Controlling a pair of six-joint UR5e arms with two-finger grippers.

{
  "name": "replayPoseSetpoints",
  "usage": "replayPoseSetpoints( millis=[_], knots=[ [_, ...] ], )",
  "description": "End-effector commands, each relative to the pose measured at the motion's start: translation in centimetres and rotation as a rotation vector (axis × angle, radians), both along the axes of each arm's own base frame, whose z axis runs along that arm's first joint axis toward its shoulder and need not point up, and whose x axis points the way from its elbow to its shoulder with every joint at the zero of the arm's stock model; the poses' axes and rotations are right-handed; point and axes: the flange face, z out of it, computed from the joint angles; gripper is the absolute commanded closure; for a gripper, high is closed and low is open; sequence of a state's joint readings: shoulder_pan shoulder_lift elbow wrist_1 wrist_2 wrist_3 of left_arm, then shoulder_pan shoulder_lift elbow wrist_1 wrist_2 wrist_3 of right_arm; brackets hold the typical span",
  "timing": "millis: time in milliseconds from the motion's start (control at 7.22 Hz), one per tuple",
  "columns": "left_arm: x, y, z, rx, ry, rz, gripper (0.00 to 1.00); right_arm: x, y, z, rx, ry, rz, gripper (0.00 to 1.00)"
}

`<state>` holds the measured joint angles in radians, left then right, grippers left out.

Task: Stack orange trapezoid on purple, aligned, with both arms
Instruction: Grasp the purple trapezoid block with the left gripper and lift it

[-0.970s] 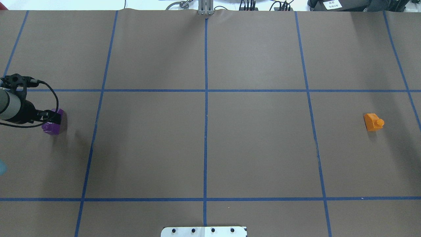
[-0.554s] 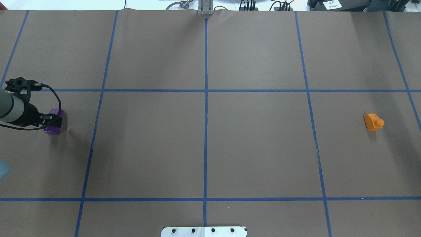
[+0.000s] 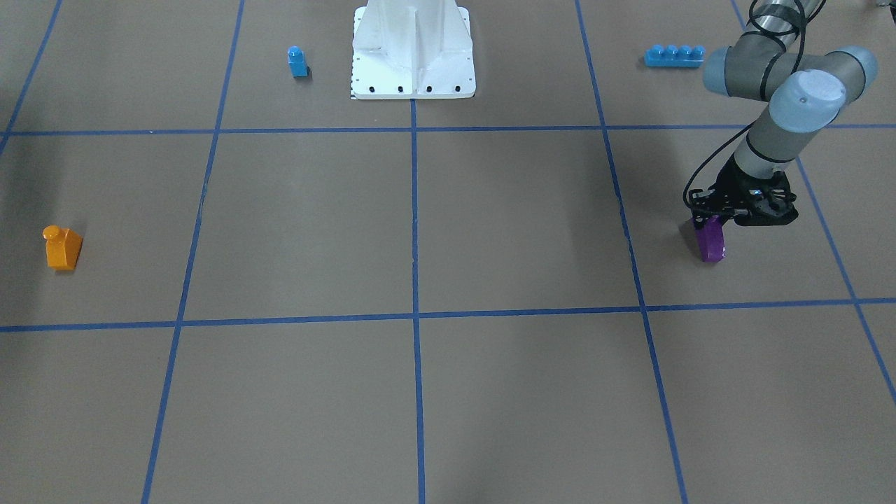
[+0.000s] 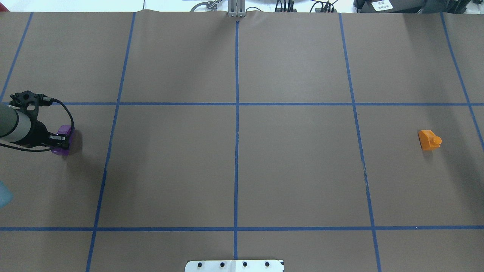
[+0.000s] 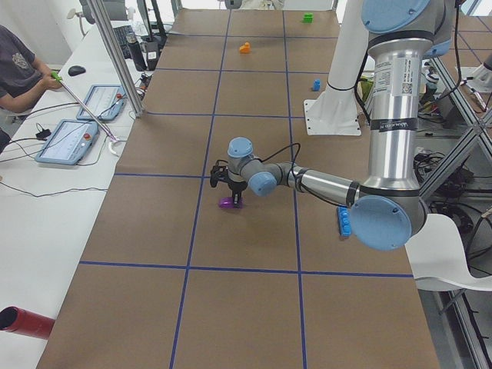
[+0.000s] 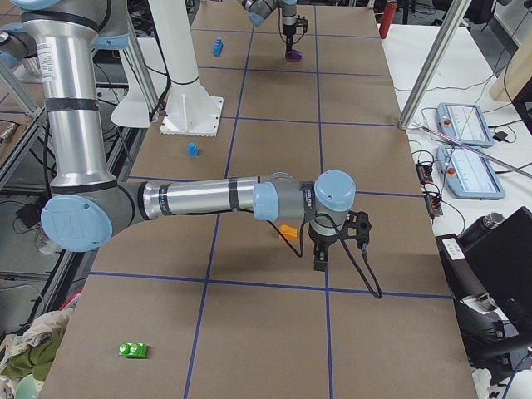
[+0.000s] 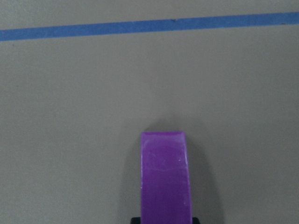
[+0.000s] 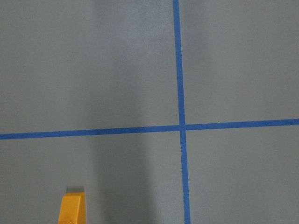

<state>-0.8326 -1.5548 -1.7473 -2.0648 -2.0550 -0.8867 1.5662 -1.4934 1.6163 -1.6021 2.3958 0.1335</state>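
Note:
The purple brick (image 4: pixel 62 141) is at the table's far left, between the fingers of my left gripper (image 4: pixel 61 138), which is shut on it. It shows under the gripper in the front view (image 3: pixel 712 240) and fills the lower middle of the left wrist view (image 7: pixel 166 177). It still touches the table. The orange trapezoid (image 4: pixel 429 140) lies alone at the far right, stud pointing sideways; it also shows in the front view (image 3: pixel 61 247). My right gripper (image 6: pixel 320 259) shows only in the exterior right view, just beside the orange trapezoid (image 6: pixel 288 231); I cannot tell whether it is open or shut.
A small blue single-stud brick (image 3: pixel 297 61) and a long blue brick (image 3: pixel 673 55) lie near the white pedestal (image 3: pixel 413 49). A green brick (image 6: pixel 133 350) lies near the table's right end. An operator's desk with tablets (image 5: pixel 69 142) runs along the far side.
My left arm has dropped lower and shifted slightly right onto the purple brick. The orange trapezoid has not moved.

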Motion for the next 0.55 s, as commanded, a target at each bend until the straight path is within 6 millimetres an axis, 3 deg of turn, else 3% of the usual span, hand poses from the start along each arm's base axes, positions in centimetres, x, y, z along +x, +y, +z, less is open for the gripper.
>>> replayPoseSetpoints(
  millis=[0,277,416],
  knots=[
    [-0.5,0.9,-6.9,-0.010,0.051,0.031,1.00,-0.1,0.2,0.5,0.021,0.001,0.000,0.00],
    [3.5,-2.9,-18.7,0.024,0.055,0.028,1.00,-0.3,0.2,0.3,0.012,-0.002,0.006,0.00],
    [8.5,-2.0,-23.5,0.053,0.040,0.081,1.00,-0.5,0.1,0.2,0.002,-0.003,0.014,0.00]
  ],
)
